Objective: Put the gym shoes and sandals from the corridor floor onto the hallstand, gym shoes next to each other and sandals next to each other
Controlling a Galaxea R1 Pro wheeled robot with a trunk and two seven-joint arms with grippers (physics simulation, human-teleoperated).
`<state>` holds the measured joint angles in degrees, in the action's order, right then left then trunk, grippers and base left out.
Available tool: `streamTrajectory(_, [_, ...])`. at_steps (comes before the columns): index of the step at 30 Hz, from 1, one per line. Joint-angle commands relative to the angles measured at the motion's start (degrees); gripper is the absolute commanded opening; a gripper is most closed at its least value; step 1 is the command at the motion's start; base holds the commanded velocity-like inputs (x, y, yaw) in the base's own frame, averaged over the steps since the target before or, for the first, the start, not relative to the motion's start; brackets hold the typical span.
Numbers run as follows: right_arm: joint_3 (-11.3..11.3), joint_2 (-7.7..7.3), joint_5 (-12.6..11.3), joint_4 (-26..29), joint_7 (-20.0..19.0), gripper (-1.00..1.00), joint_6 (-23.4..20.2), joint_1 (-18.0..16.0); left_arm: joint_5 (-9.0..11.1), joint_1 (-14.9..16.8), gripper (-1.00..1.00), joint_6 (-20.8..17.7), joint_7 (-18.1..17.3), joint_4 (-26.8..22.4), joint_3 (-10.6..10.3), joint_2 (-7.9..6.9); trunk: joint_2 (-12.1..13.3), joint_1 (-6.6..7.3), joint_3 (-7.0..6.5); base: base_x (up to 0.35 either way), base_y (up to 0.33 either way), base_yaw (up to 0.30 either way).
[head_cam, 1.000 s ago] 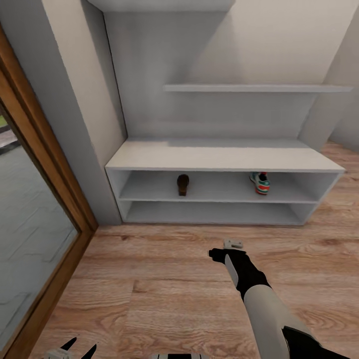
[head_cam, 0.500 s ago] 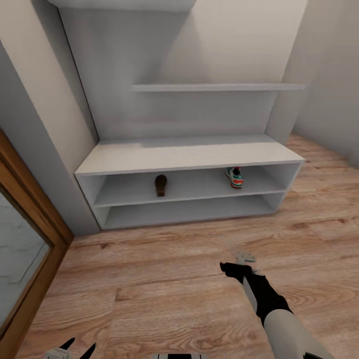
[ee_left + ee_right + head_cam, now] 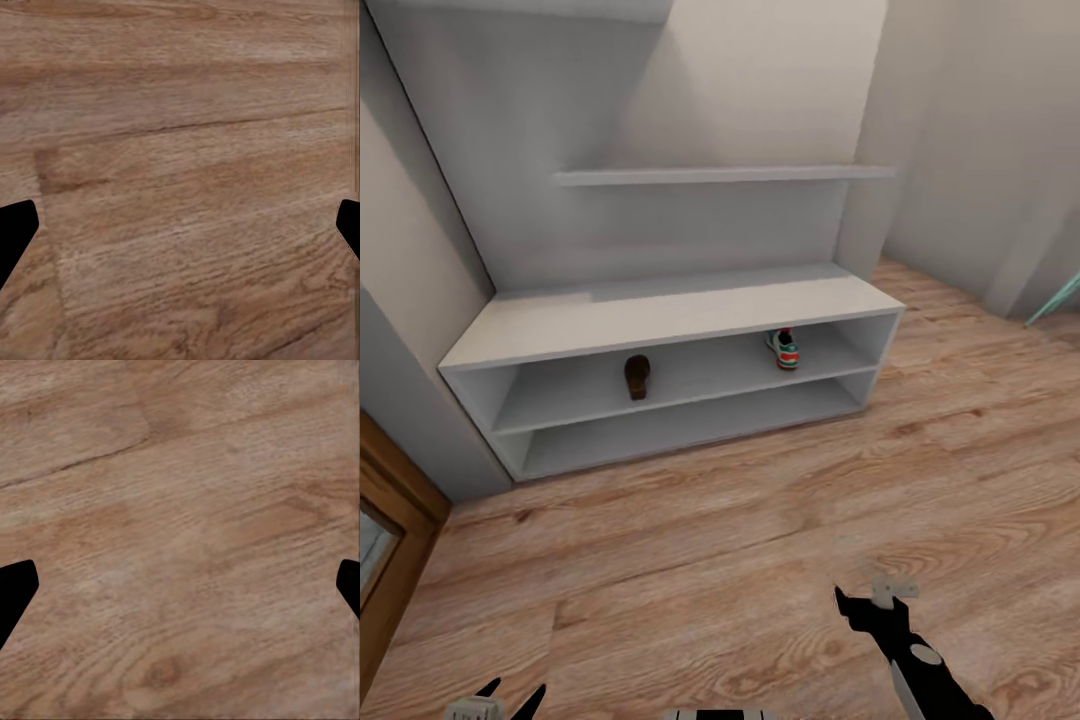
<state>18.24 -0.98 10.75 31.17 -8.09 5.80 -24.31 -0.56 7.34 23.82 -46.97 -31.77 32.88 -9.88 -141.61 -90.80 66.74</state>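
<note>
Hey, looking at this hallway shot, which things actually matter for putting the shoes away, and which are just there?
Part of the job:
hallstand
sandal, on its upper shelf
gym shoe, same shelf, well apart
corridor floor
left gripper and right gripper, both open and empty

Just there:
teal pole
wooden door frame

Soft even light, slight blur

Pale walls (image 3: 780,90); possibly wooden doorframe (image 3: 395,500) nearby.

Sandal (image 3: 637,377) left, gym shoe (image 3: 784,349) right, upper shelf (image 3: 690,375).
</note>
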Motion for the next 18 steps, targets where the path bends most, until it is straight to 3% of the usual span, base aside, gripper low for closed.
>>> streamTrajectory(1, [0.48, -0.05, 0.59, -0.05, -0.49, 1.00, 2.01, 0.99, -0.06, 0.04, 1.00, 0.16, -0.31, 0.04, 0.26, 0.02, -0.02, 0.01, 0.04, 0.000, 0.000, -0.300])
streamTrajectory(6, [0.50, -0.32, 0.57, -0.05, -0.48, 1.00, 5.89, 3.55, -0.06, 0.04, 1.00, 0.17, -0.24, 0.04, 0.27, 0.02, -0.02, 0.01, 0.04, 0.000, 0.000, -0.300])
streamTrajectory(13, [0.56, -0.95, 0.51, -0.08, -0.52, 1.00, 6.97, 5.44, -0.06, 0.04, 1.00, 0.19, -0.23, 0.04, 0.33, -0.24, -0.02, 0.01, 0.04, 0.000, 0.000, -0.300])
streamTrajectory(18, [0.61, -1.46, 0.43, -0.41, -0.52, 1.00, 7.31, 6.46, -0.06, 0.04, 1.00, 0.10, -0.22, -0.18, 0.32, -0.22, 1.99, 1.11, -0.86, 0.000, 0.000, -0.300])
